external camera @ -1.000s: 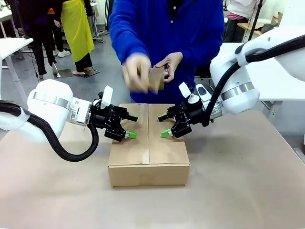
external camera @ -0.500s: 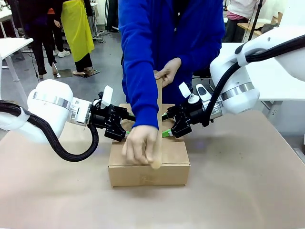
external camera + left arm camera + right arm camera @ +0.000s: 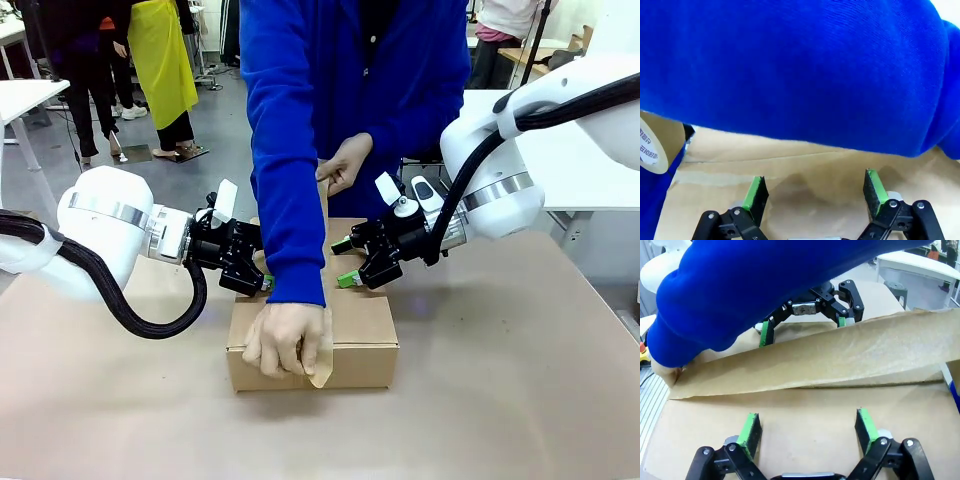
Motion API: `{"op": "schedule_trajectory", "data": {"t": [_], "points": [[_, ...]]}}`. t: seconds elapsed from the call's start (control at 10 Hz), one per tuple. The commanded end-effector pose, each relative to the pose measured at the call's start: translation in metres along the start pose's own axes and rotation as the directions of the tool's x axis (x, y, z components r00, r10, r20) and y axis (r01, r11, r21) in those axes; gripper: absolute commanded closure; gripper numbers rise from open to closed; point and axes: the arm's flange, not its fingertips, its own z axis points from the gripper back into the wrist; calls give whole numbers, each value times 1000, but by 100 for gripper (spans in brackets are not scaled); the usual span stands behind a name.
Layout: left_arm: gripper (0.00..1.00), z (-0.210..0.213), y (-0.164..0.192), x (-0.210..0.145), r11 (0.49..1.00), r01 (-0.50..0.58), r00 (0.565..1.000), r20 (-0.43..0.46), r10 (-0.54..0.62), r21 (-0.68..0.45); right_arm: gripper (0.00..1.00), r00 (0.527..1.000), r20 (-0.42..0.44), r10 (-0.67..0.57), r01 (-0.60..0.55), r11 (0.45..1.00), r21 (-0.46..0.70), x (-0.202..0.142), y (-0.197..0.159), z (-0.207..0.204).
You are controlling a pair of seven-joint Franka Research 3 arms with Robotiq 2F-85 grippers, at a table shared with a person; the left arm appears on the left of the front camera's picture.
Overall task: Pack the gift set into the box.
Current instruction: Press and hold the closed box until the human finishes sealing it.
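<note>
now both grippers rest on top of the closed box (image 3: 312,320), pinning its flaps: the left gripper (image 3: 262,268) and the right gripper (image 3: 346,262) each have their jaws spread apart and grasp nothing, green pads (image 3: 756,192) hovering just over the cardboard. between them the person's hand (image 3: 287,340) presses a strip of brown tape (image 3: 805,362) over the box's front edge, while the other hand (image 3: 346,162) holds the strip taut at the far side. to do this well, i'd judge the grippers should hold steady and keep the flaps level, clear of the seam. the blue sleeve (image 3: 290,150) hides the seam and part of the left gripper; the gift set is presumably inside, unseen.
</note>
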Motion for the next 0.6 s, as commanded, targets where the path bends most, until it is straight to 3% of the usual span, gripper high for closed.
{"op": "schedule_trajectory", "data": {"t": [0.0,0.5], "points": [[0,0,-3,-3,1000,15,1000,6,-15,-5,0,1000,-2,11,-11,1000,-2,-1,0,-1],[0,0,-3,-3,1000,15,1000,6,-15,-5,0,1000,-2,11,-11,1000,-2,-1,0,-1]]}}
